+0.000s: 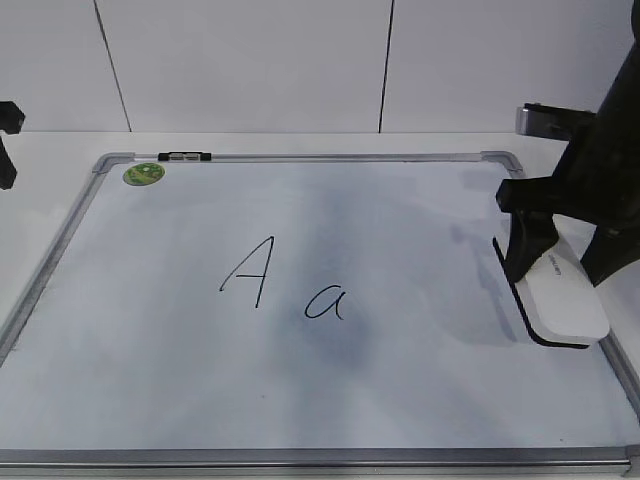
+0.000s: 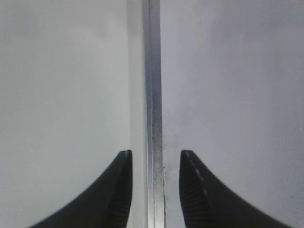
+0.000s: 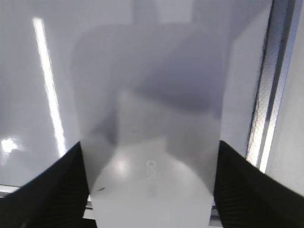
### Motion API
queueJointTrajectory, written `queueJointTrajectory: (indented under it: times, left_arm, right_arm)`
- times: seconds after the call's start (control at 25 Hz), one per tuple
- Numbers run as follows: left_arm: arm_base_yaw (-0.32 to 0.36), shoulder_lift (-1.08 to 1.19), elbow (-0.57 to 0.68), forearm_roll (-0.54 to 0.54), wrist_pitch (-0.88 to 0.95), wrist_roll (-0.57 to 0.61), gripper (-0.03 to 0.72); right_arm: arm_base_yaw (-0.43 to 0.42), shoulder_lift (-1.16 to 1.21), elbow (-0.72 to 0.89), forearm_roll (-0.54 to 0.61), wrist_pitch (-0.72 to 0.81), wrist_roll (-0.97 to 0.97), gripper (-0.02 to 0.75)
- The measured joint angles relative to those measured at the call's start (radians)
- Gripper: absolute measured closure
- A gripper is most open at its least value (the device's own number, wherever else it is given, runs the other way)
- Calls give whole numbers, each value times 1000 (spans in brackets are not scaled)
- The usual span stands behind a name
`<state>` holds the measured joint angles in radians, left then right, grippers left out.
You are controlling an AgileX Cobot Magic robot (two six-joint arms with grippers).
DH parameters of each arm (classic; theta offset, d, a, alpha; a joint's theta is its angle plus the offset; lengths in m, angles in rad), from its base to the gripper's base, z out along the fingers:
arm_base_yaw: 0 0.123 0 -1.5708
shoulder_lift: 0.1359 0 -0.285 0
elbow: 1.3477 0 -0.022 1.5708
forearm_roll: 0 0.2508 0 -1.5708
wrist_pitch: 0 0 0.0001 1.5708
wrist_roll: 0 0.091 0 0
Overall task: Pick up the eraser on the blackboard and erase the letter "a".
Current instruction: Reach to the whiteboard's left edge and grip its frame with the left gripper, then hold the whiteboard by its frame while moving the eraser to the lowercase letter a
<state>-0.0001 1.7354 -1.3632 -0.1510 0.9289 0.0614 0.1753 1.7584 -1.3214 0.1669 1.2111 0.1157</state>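
The blackboard (image 1: 300, 400) is a white board in a silver frame, lying flat. The small letter "a" (image 1: 326, 301) is drawn near its middle, right of a taller capital "A" (image 1: 250, 272). The white eraser (image 1: 562, 298) is held up above the board near its right edge. My right gripper (image 1: 556, 272) straddles the eraser, one black finger against each long side. In the right wrist view the eraser (image 3: 152, 142) fills the gap between the fingers (image 3: 149, 156). My left gripper (image 2: 156, 154) is open and empty above the board's metal frame strip (image 2: 153, 71).
A round green sticker (image 1: 143, 174) sits at the board's back left corner, with a black clip (image 1: 185, 156) on the top frame beside it. The right frame edge (image 3: 268, 95) runs close beside the eraser. A white wall stands behind the table.
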Motion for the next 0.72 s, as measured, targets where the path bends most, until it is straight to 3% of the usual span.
queueJointTrajectory:
  times: [0.72]
  left_arm:
    - [0,189,-7,-10,-66,0,450]
  right_arm:
    - [0,0,0,-1,2,-16,181]
